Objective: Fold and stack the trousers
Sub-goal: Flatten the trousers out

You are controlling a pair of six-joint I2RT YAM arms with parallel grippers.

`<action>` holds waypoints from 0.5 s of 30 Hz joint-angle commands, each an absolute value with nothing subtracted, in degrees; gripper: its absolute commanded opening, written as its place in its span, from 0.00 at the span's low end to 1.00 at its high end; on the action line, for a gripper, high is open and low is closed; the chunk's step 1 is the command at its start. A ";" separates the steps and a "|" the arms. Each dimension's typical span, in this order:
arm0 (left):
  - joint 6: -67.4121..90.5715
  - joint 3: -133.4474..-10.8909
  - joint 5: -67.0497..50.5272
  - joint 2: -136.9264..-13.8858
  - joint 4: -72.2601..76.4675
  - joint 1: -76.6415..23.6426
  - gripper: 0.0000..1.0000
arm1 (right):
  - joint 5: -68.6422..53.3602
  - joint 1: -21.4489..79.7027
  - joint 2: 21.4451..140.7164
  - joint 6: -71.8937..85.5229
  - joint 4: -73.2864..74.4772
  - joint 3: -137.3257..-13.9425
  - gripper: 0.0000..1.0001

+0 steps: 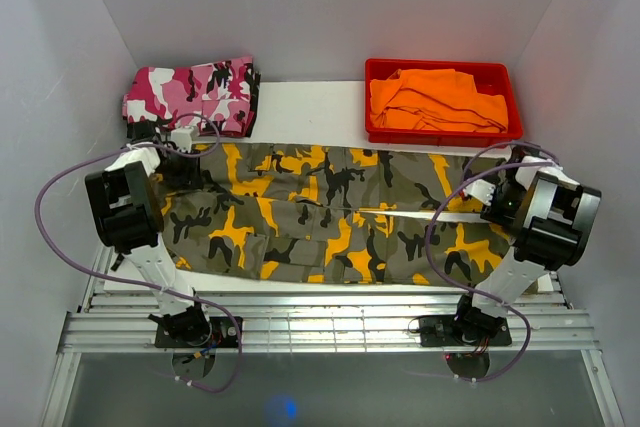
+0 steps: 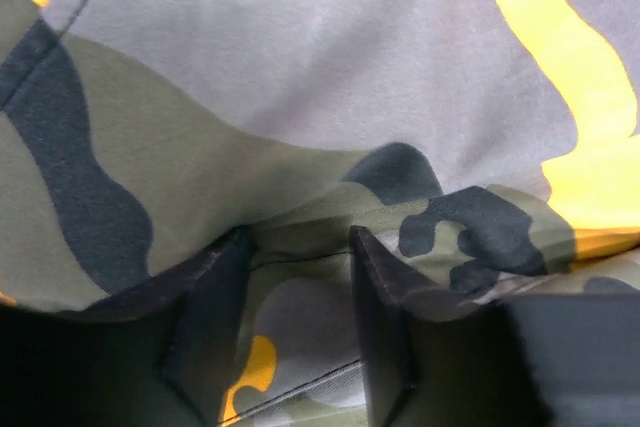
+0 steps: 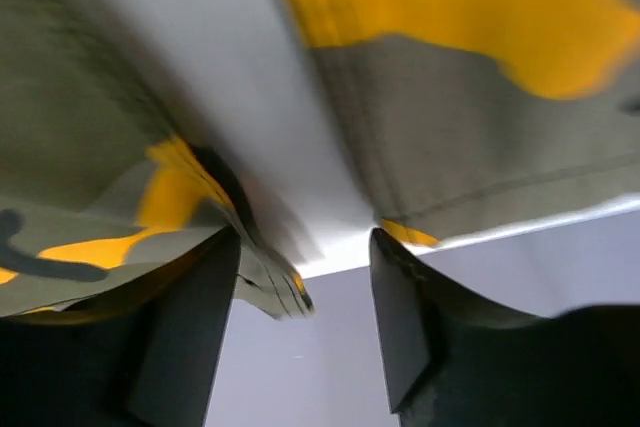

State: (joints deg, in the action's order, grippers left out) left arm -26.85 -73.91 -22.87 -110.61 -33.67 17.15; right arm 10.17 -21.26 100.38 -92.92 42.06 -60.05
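Note:
Green, yellow and black camouflage trousers (image 1: 320,212) lie spread flat across the white table (image 1: 300,112). My left gripper (image 1: 183,159) is at their left end. In the left wrist view it (image 2: 300,247) is open and pressed into the cloth (image 2: 300,77), with a fold lying between the fingers (image 2: 215,317). My right gripper (image 1: 478,192) is at their right end. In the right wrist view it (image 3: 305,247) is open. A hem corner (image 3: 270,282) hangs by its left finger (image 3: 185,337), and the trouser cloth (image 3: 450,117) lies just beyond the tips.
Folded pink camouflage trousers (image 1: 190,95) lie at the back left. A red bin (image 1: 440,67) holding orange cloth (image 1: 435,102) stands at the back right. White walls close in both sides. A metal rail (image 1: 320,327) runs along the near edge.

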 commanded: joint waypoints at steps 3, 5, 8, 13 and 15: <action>-27.67 -74.79 -22.66 -107.78 -33.48 18.10 0.70 | 3.53 -18.63 100.46 -84.74 39.98 -69.23 0.64; -29.79 -75.14 -27.74 -105.04 -36.47 18.19 0.78 | 1.42 -18.89 99.23 -82.81 42.87 -71.45 0.64; -33.48 -76.20 -32.15 -100.47 -40.42 19.50 0.92 | -1.39 -19.42 96.07 -82.01 45.08 -73.30 0.65; -35.51 -80.32 -33.14 -100.19 -42.97 20.30 0.98 | -7.99 -19.16 94.83 -75.34 46.31 -74.87 0.65; -35.51 -81.91 -32.87 -102.91 -43.07 20.30 0.95 | -9.75 -17.94 96.58 -69.82 46.06 -76.28 0.62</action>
State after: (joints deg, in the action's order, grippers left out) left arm -33.32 -78.72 -30.46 -102.76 -41.60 20.29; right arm -3.62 -19.09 95.50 -78.43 44.25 -73.21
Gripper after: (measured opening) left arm 0.962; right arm 0.635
